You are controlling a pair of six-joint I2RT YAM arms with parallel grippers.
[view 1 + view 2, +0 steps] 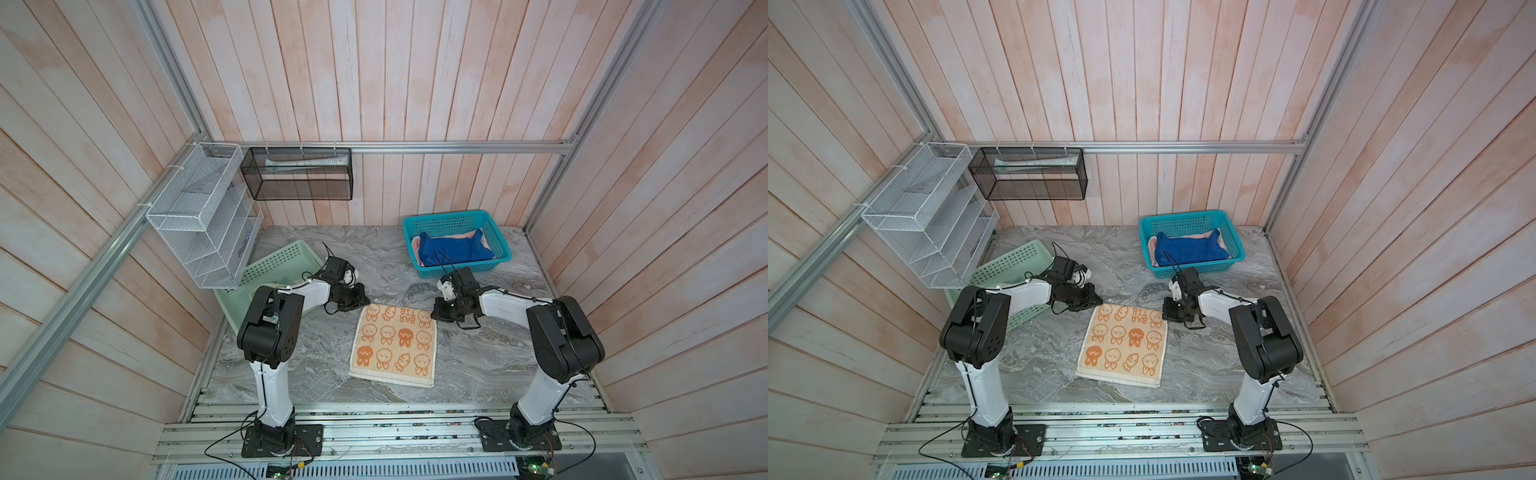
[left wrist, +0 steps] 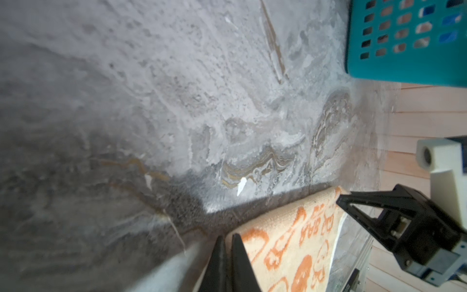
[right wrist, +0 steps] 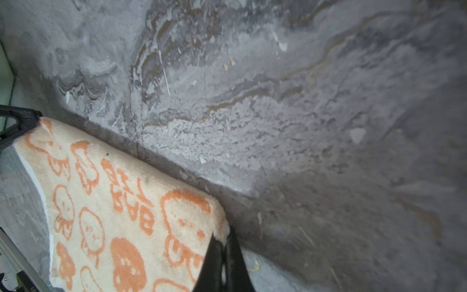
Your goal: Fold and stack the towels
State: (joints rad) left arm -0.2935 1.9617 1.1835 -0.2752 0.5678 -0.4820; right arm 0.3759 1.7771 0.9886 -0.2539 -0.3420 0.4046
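Fingers (image 2: 238, 260) of left gripper (image 1: 365, 302) and right gripper (image 1: 434, 313) pinch far corners of the flat orange-and-cream towel (image 1: 395, 345)

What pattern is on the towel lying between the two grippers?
The towel is cream with orange cartoon figures and lettering; the right wrist view shows it best.

I count three towels: one patterned towel (image 1: 395, 345) at the centre, and one blue towel (image 1: 453, 249) and one pink towel (image 1: 417, 249) at the upper right. A pale scrap at mid-left is too hidden to count.

There are two baskets, a teal basket (image 1: 446, 218) and a mint basket (image 1: 286, 257). Two racks hang at the upper left, a white rack (image 1: 199, 216) and a black rack (image 1: 297, 174). Two arms stand at the bottom, the left arm (image 1: 270, 332) and the right arm (image 1: 569, 336).
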